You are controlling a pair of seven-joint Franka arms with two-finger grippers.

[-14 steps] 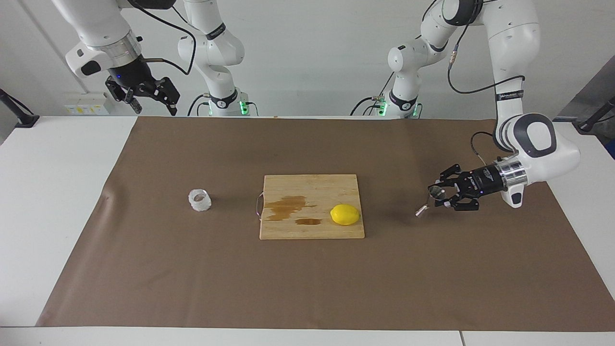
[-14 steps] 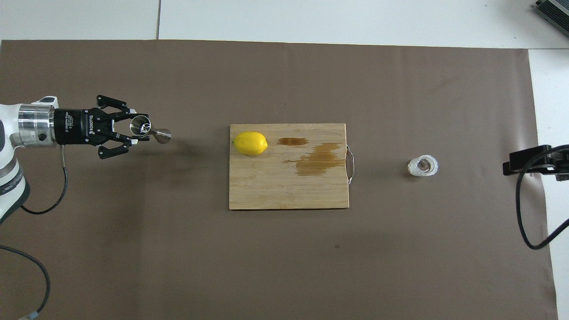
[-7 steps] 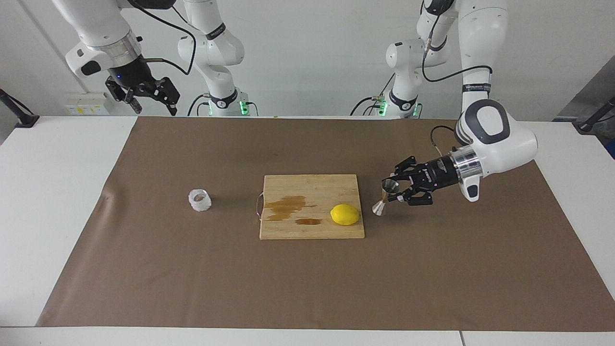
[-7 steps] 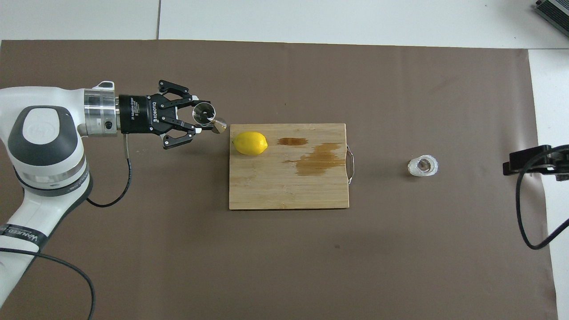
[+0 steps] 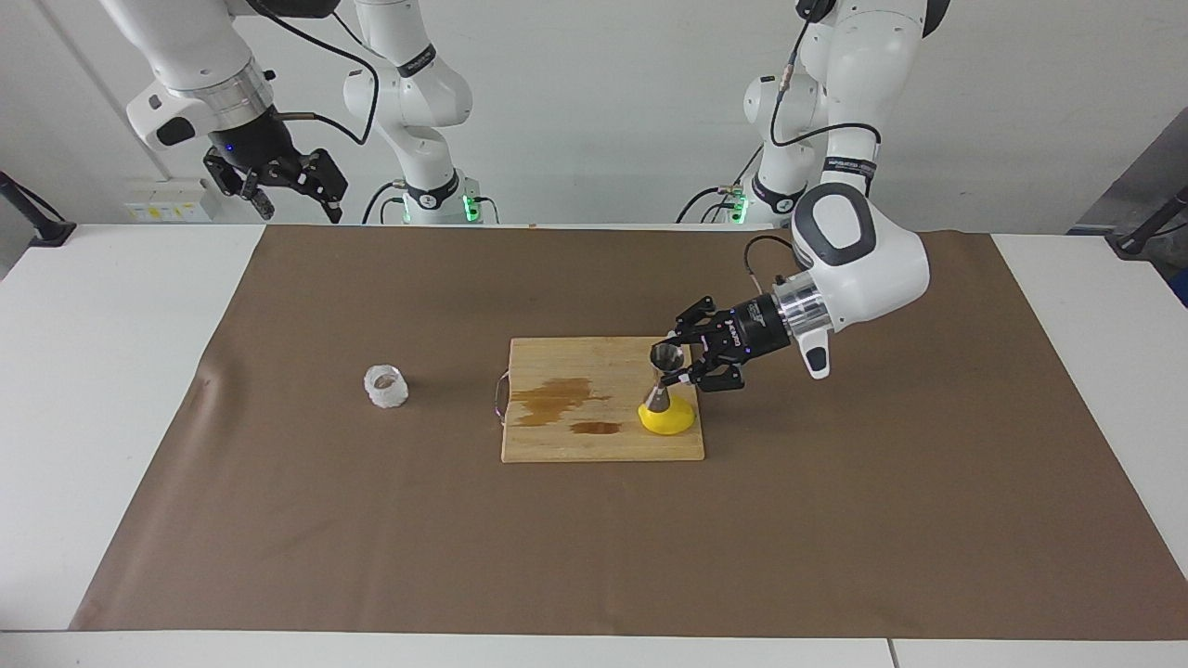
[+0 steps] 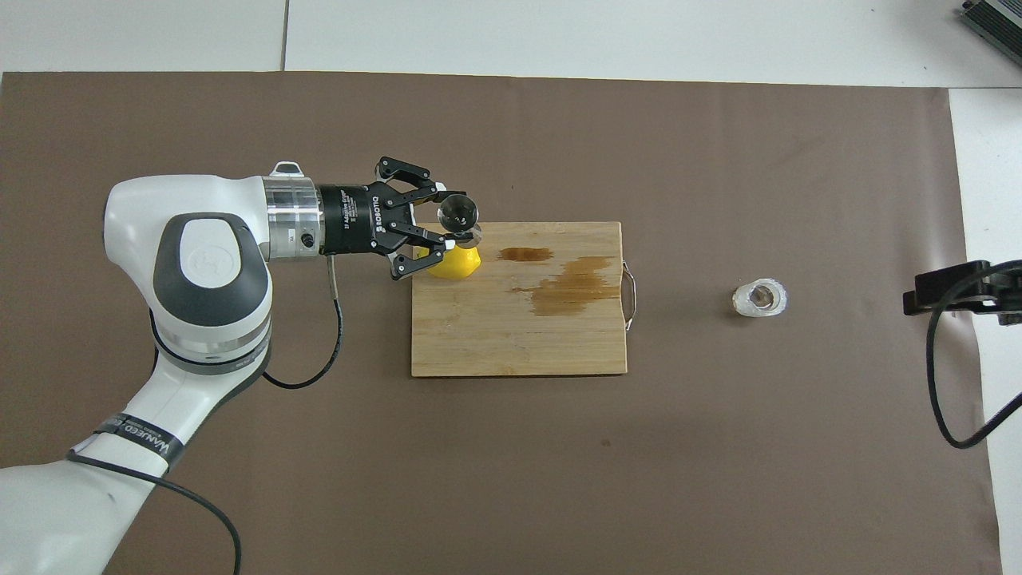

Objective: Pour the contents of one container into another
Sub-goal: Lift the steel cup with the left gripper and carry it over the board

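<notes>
the big brown mat (image 5: pixel 278 520) covers most of the table. in the middle of it lies the wooden board (image 5: pixel 557 436), with dark wet stains on it.

the left arm reaches out low over the board from its end of the table. the right arm waits up high at its own end, and the right gripper (image 5: pixel 283 181) hangs there over the edge of the mat. it is open.

the left gripper (image 5: pixel 689 364) is clamped on the steel jigger (image 5: pixel 665 380) near its narrow middle. the jigger stands almost upright in the air, its open top cone up. it is over the yellow lemon (image 5: pixel 673 419), which lies on the board at the end toward the left arm.

the glass cup (image 5: pixel 386 387) sits upright on the mat, off the board, toward the right arm's end. it is well apart from the jigger, with the whole board between them.

so the thing that matters is this: the cup lies straight along the table from the jigger, toward the right arm's end. i think the right arm is the nearer one to pick up the cup. the two things must come close before any pouring can start.
</notes>
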